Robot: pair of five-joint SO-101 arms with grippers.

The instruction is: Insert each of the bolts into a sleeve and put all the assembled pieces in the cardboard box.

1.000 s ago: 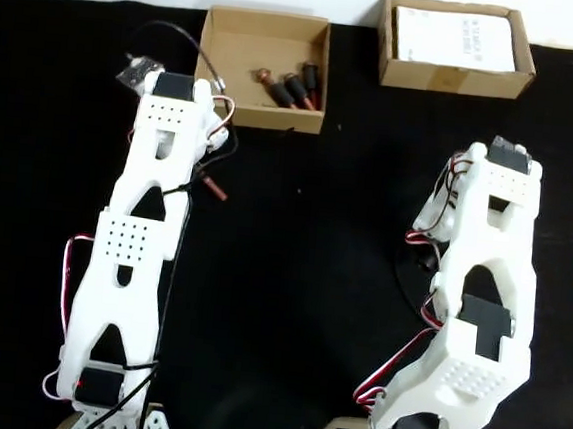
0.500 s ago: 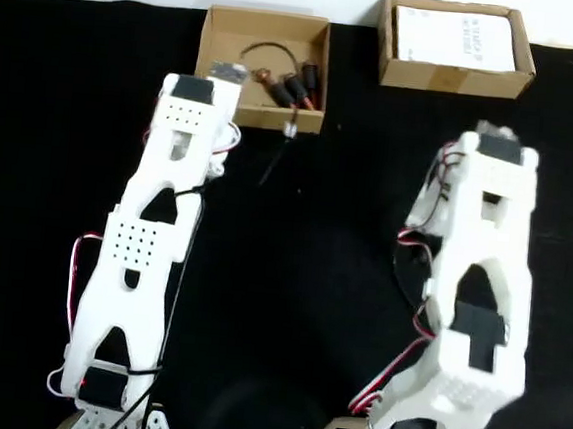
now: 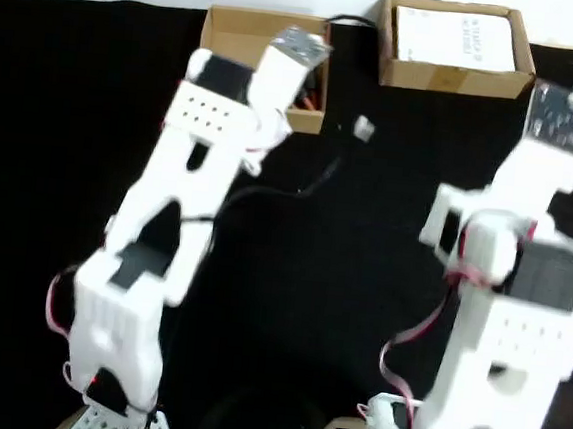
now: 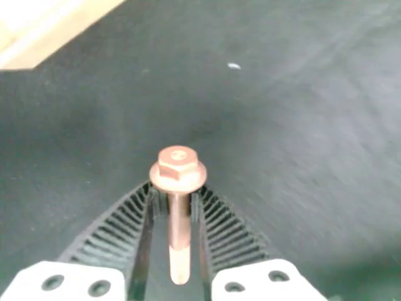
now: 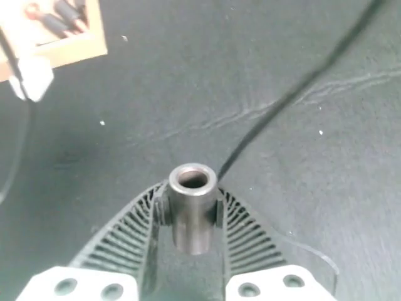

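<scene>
bolt [image 4: 178, 170] clamped in left gripper [image 4: 176, 191], head out; sleeve [image 5: 192, 210] clamped in right gripper [image 5: 191, 195], bore open. both held over the mat [image 3: 55, 104], well apart, not mated yet. black cable [image 5: 282, 106] and its white connector [image 3: 363, 130] trail between the arms, likely snag risk. beyond, cardboard box [image 3: 232, 34] already has some assembled pieces [image 5: 59, 12]; second box [image 3: 454, 81] holds paper [image 3: 452, 38]

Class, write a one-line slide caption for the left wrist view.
Left gripper shut on a copper bolt, hex head past the fingertips, over the black table.

Black table [image 3: 361, 281]; cardboard box [image 3: 232, 34] and second box [image 3: 454, 79] at far edge.
</scene>
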